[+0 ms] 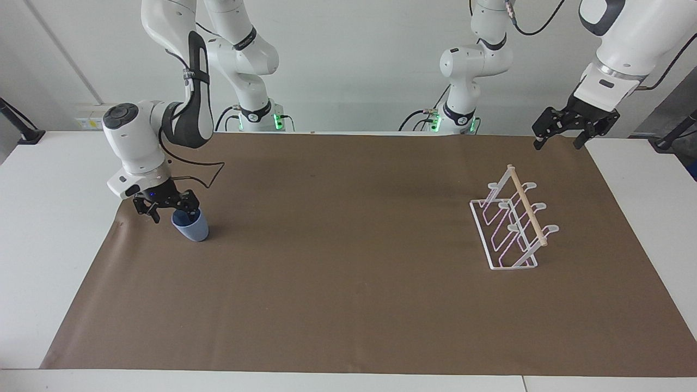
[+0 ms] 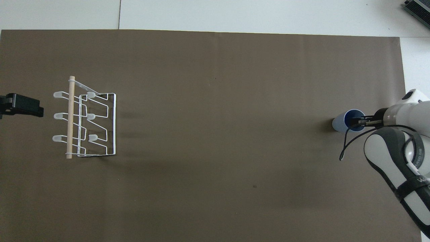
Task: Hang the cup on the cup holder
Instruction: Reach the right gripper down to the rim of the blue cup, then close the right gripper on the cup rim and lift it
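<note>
**A:** Where's the cup?

**B:** The cup (image 1: pixel 190 227) stands on the brown mat (image 1: pixel 348 305) at my right arm's end of the table, close to the mat's edge. It's light blue, mouth up, and leans a little. Seen from overhead it sits at about the same distance from me as the cup holder.

**A:** And your right gripper?

**B:** My right gripper (image 1: pixel 170 211) is down at the cup's rim. One finger (image 2: pixel 356 119) reaches inside the mouth, the other stands outside the wall toward the mat's edge, so the rim lies between them. The fingers are apart, and I cannot tell whether they press the wall. The cup's base rests on the mat.

**A:** The cup holder?

**B:** The cup holder (image 1: pixel 512 228) is well apart from the cup, at my left arm's end of the mat. It's a white wire rack with slanted prongs and a wooden dowel (image 1: pixel 526 205) along its top. Nothing hangs on it.

**A:** Your left gripper?

**B:** My left gripper (image 1: pixel 556 142) hangs in the air over the mat's edge at that end, beside the rack and clear of it. Its fingers are spread wide with nothing between them. That arm waits.
</note>
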`<act>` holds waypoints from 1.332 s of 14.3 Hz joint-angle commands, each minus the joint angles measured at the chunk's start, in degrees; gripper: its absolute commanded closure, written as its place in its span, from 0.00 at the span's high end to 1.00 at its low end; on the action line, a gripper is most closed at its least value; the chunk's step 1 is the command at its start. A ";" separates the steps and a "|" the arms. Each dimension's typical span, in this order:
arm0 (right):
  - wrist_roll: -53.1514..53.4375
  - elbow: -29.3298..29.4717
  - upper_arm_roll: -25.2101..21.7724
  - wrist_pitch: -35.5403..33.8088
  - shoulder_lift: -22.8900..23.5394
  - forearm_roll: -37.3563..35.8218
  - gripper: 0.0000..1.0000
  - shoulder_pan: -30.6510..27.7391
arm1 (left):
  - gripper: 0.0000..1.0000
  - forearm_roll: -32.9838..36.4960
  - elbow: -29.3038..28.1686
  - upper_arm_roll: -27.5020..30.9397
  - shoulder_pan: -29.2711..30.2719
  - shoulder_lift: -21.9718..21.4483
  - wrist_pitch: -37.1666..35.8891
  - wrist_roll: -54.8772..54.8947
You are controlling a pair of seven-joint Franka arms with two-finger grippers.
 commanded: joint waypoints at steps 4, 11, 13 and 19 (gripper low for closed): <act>3.42 -1.55 -0.04 0.52 -1.42 0.40 0.00 0.22 | 1.00 -0.65 -2.22 -0.25 0.73 -1.93 1.11 0.17; 5.53 0.29 0.05 -1.67 -1.07 0.49 0.00 0.31 | 1.00 -0.65 -2.22 -0.34 0.73 -1.93 1.11 0.17; 5.18 3.71 0.05 -6.92 -0.72 1.28 0.00 0.31 | 1.00 -0.65 -2.22 -0.25 0.73 -1.93 1.11 0.17; 5.18 22.24 3.29 -28.02 -0.90 10.56 0.00 1.10 | 1.00 -0.65 -2.22 -0.25 1.26 -1.93 1.11 0.43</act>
